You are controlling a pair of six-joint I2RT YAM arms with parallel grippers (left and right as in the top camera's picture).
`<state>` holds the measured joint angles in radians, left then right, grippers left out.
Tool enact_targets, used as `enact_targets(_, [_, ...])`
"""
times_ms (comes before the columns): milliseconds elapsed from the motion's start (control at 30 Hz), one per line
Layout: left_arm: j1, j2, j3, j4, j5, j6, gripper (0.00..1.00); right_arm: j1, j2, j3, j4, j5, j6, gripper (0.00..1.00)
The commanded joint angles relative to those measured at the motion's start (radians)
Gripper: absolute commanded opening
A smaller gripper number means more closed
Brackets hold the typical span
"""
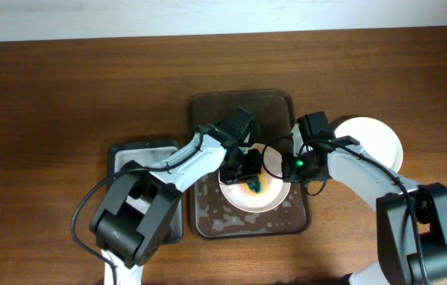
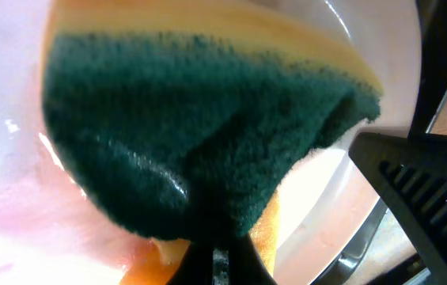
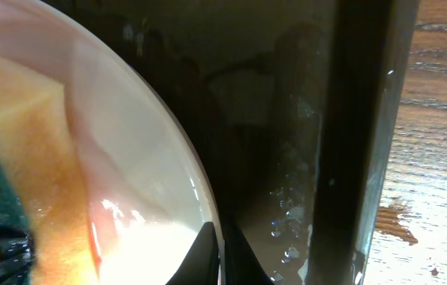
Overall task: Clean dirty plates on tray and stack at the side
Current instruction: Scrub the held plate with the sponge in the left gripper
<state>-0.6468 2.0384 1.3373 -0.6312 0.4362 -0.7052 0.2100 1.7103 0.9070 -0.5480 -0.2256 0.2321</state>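
I see the pinkish plate (image 1: 270, 198) lying in the wet brown tray (image 1: 207, 107). My left claw (image 2: 219, 255) pinches the green sponge (image 2: 191, 142) on it, and my right claw (image 3: 219, 257) pinches its rim. A white plate (image 1: 377, 138) lies just beside the tray.

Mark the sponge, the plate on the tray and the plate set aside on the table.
sponge (image 2: 199, 134): left wrist view, middle of its green scouring face.
plate on the tray (image 1: 259, 204): overhead view, its lower rim area.
plate set aside (image 1: 377, 138): overhead view, its bare centre.
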Motion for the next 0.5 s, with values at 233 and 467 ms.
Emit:
enact_targets(233, [0.009,0.100,0.154,-0.517,-0.801,-0.005,0.00,-0.001,0.017,-0.003,-0.016,0.027,0.013,0.04])
enact_targets(467, [0.008,0.109,0.150,-0.253,-0.246,-0.005,0.00,-0.001,0.017,-0.003,-0.015,0.027,0.013,0.04])
